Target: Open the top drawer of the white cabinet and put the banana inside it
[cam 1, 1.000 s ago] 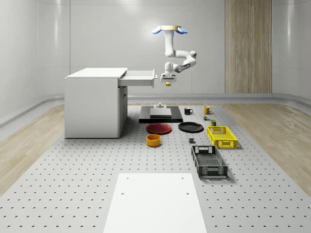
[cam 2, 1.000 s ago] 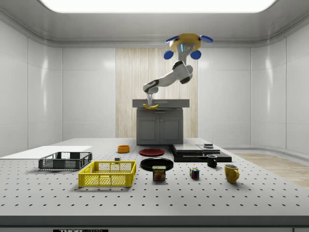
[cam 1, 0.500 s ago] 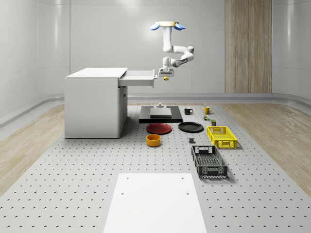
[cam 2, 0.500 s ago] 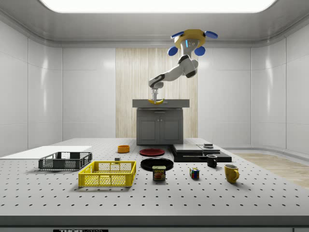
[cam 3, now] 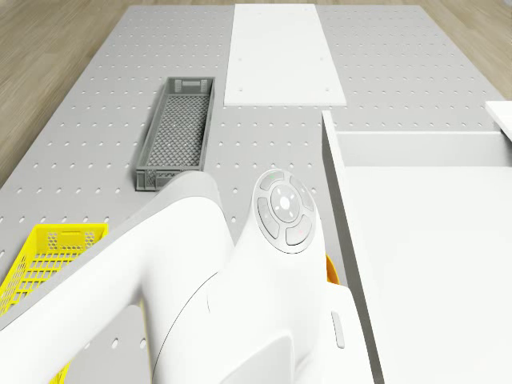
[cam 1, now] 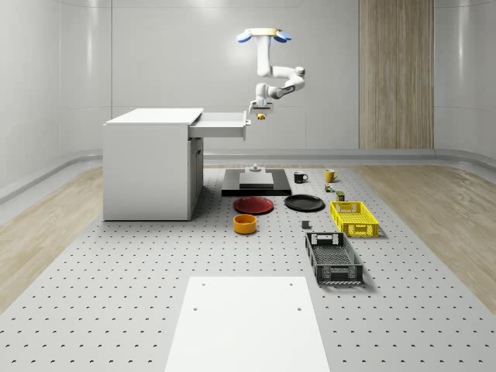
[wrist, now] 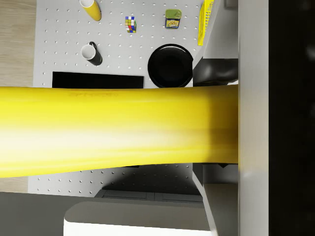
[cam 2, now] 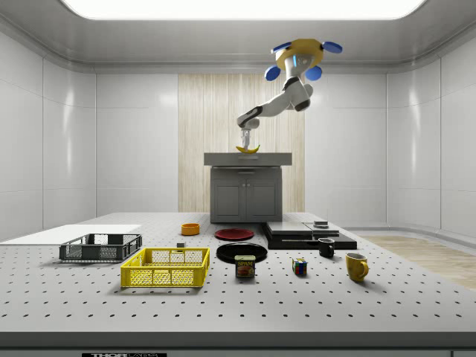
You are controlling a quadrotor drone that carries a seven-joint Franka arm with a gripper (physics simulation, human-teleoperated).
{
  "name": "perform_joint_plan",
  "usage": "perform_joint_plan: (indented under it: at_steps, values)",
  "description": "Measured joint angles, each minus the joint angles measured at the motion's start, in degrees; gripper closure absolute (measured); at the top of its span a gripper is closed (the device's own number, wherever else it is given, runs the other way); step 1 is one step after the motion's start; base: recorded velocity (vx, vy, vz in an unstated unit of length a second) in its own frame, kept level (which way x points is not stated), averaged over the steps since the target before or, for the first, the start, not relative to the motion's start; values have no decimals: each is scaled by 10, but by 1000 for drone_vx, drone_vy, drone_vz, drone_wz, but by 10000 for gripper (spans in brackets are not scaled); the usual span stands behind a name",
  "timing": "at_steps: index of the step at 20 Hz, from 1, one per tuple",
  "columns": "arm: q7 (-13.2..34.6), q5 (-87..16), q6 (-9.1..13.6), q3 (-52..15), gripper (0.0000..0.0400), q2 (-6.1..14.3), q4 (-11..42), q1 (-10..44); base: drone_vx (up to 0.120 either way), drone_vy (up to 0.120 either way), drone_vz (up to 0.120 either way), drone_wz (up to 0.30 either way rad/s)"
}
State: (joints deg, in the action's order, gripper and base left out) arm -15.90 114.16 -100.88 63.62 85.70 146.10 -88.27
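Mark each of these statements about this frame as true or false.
1. The top drawer of the white cabinet is pulled out. True.
2. The banana lies on the table. False: it hangs in the gripper, in the air by the drawer's front.
3. The drone rests on the cabinet top. False: it hovers high above the table, beside the cabinet.
4. The yellow basket holds the orange bowl. False: the bowl stands apart on the table, beside the red plate.
5. A black mug stands on the table. True.
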Motion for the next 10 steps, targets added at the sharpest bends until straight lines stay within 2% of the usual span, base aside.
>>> perform_joint_plan:
  at_steps: [9,10]
  values:
    - [-1,-2,-3,0,210,3,0,-2,-120,-120,120,0]
    - [-1,-2,-4,0,210,4,0,-2,0,-120,40,0]
